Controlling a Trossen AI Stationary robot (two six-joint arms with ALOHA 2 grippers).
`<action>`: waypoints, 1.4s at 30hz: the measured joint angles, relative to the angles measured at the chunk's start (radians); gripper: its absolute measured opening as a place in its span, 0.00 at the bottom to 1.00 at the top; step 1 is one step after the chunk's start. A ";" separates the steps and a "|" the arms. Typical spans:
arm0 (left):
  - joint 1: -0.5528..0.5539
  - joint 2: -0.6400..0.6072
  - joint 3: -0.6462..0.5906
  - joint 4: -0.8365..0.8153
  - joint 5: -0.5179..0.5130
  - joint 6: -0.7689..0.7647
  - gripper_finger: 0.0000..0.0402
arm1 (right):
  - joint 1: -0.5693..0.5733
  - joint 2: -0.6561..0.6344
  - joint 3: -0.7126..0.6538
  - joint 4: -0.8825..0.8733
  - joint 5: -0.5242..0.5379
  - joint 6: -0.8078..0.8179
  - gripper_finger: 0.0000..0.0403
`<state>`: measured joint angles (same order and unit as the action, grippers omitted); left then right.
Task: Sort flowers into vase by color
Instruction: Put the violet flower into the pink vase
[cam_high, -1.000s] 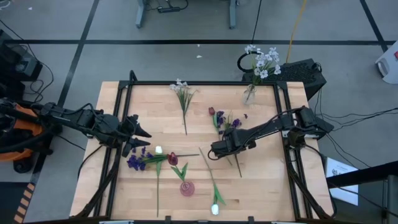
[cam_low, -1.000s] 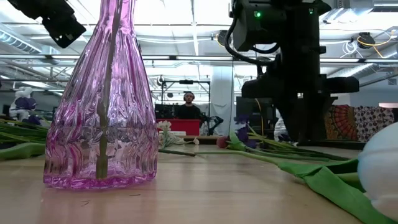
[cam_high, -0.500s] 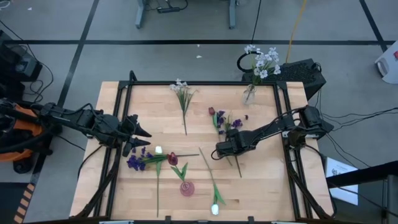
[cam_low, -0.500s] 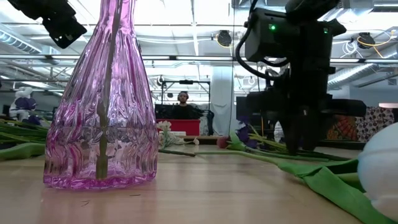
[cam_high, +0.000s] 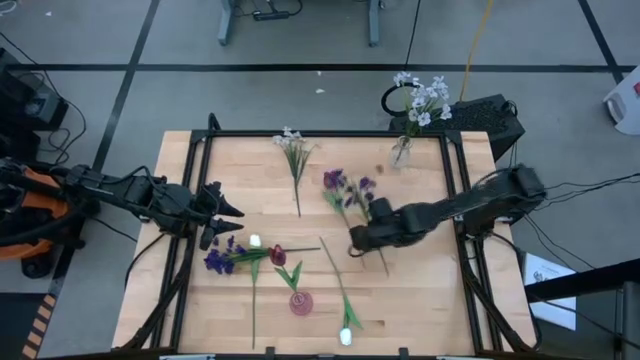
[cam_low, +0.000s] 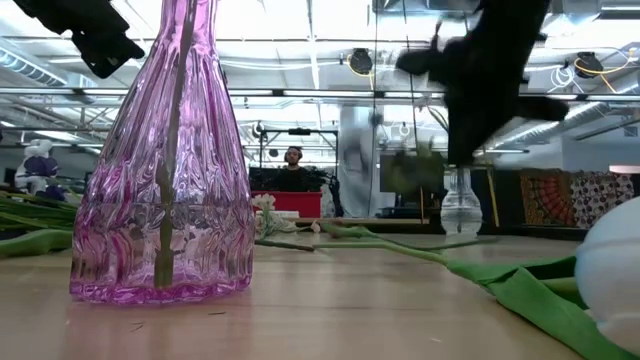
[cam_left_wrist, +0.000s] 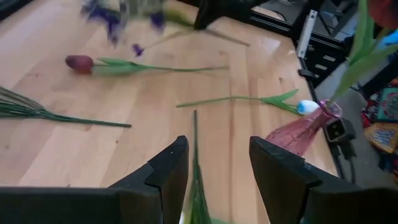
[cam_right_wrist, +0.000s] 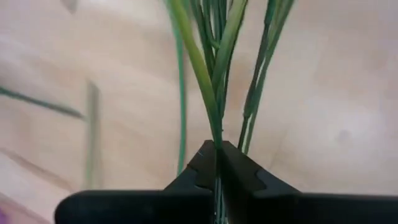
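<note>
My right gripper (cam_high: 356, 240) is shut on a bunch of purple flowers (cam_high: 336, 181) right of the table's middle, and it shows blurred and raised in the low view (cam_low: 478, 95). A dark red tulip (cam_left_wrist: 79, 62) lies flat on the wood close by. Another red tulip (cam_high: 278, 256) has its stem in the pink vase (cam_high: 300, 303). White blossom sprays (cam_high: 425, 95) stand in a clear vase (cam_high: 400, 152) at the far right. My left gripper (cam_high: 226, 212) hovers open at the left, over a green stem (cam_left_wrist: 196, 180) on the table. My right gripper pinches several thin green stems (cam_right_wrist: 216, 127) of the purple flowers together between its two fingers, well below the blossoms. The fingers come from above, slanting down. The blossoms (cam_high: 362, 186) point toward the far edge, and the bunch looks lifted off the wood.
A white spray (cam_high: 292, 142) lies at the far middle. Purple flowers (cam_high: 218, 260) and a white tulip bud (cam_high: 255, 241) lie near my left gripper. Another white tulip (cam_high: 346, 336) lies at the near edge beside the pink vase. A black frame (cam_high: 300, 134) rims the table.
My right gripper has shut on the purple flowers' stems, then risen and tipped. The bunch has come up off the table, and its blossoms have swung toward the far left. The dark red tulip has stayed lying on the wood.
</note>
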<state>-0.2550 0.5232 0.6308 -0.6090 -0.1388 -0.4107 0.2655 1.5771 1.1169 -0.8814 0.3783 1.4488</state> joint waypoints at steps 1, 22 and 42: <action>0.000 0.000 0.000 0.000 -0.008 0.000 0.44 | 0.025 -0.032 0.008 -0.008 0.067 -0.001 0.01; 0.000 0.000 0.000 0.001 -0.054 0.082 0.44 | 0.319 -0.074 0.033 1.058 0.504 -0.959 0.00; 0.000 0.001 0.000 0.002 -0.054 0.078 0.44 | 0.318 0.370 0.039 2.025 0.352 -1.363 0.00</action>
<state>-0.2550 0.5240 0.6308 -0.6071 -0.1925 -0.3325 0.5839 1.9471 1.1558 1.1432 0.7304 0.0853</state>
